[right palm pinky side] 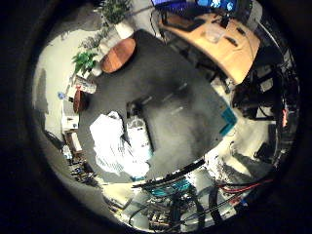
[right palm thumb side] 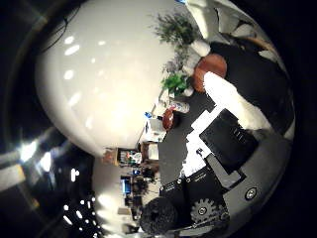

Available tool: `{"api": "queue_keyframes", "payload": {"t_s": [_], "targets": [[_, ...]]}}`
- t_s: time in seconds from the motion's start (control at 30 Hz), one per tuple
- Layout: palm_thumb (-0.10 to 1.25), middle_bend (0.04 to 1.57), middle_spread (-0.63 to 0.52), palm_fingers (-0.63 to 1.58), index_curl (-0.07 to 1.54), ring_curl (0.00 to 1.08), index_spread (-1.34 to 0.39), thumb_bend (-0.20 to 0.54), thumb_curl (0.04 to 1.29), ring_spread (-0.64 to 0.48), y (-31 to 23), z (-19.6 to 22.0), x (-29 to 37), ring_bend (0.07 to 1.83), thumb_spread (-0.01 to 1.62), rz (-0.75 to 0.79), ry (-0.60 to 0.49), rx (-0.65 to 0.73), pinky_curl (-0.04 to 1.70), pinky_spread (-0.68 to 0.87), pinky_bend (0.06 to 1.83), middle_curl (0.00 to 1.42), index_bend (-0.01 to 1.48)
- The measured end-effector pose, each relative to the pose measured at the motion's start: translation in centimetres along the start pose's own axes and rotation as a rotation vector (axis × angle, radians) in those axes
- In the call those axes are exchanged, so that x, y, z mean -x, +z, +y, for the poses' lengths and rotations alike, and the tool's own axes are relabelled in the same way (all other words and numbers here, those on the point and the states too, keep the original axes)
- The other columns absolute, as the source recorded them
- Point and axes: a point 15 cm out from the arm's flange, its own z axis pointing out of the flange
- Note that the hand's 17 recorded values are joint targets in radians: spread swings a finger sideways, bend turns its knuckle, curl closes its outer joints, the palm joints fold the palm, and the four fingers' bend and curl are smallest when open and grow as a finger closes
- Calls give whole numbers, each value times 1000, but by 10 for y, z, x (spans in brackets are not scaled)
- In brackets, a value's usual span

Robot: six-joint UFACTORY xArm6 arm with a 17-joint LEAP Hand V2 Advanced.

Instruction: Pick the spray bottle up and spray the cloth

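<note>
- Black and white parts of the robot hand (right palm thumb side: pixel 223 163) fill one side of the thumb-side view, with a geared wheel and a dark rounded fingertip; whether the fingers are curled or straight cannot be told, and nothing shows in their grasp.
- White cloth (right palm pinky side: pixel 113 145) lies crumpled on the dark grey worktop (right palm pinky side: pixel 185 112), close to one edge of it, well below the palm.
- Spray bottle (right palm pinky side: pixel 138 131), white with a darker head, sits touching the cloth on the side toward the worktop's middle; whether it stands or lies cannot be told from above.
- Bare grey surface spreads from the bottle toward the far edges of the worktop.
- Teal object (right palm pinky side: pixel 228 122) sits at the worktop's edge well apart from the bottle.
- Round reddish-brown board lies on the worktop near a far corner, with green potted plants (right palm pinky side: pixel 86 61) just beside it.
- Light wooden desk (right palm pinky side: pixel 222 41) carrying dark items and screens stands beyond the opposite far side.
</note>
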Motion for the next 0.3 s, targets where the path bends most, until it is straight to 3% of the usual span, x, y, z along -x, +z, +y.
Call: {"api": "queue_keyframes", "payload": {"t_s": [0.3], "targets": [[991,480,-291,562,545,300,-518,-22,546,-238,-8,-1,0,938,910,18,-26,-18,287,-1,1123,427,282]]}}
